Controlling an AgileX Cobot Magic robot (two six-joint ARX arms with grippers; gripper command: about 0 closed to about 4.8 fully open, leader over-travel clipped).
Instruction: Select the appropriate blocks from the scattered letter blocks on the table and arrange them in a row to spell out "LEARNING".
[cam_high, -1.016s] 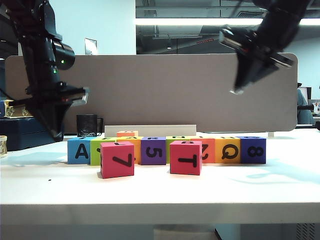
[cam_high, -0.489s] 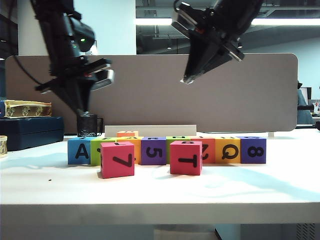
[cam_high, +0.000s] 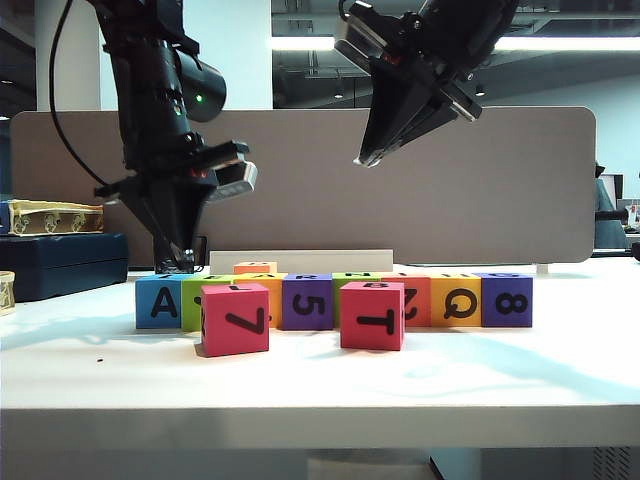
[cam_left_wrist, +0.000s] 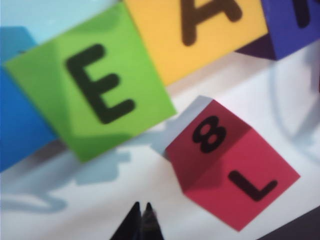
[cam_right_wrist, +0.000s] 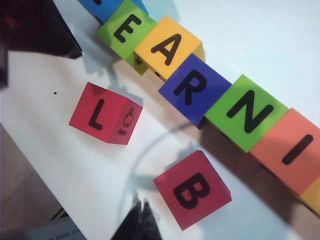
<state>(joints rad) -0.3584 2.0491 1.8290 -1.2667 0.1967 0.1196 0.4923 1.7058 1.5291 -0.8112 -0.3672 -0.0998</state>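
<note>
Left gripper (cam_high: 187, 262) pinched shut, empty, above the table's (cam_high: 320, 385) block row's (cam_high: 400, 297) left end; right gripper (cam_high: 366, 156) closed, empty, high over mid-row.

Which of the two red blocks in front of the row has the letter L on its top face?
The left red block, showing 7 in front; the right red block has B on top.
</note>
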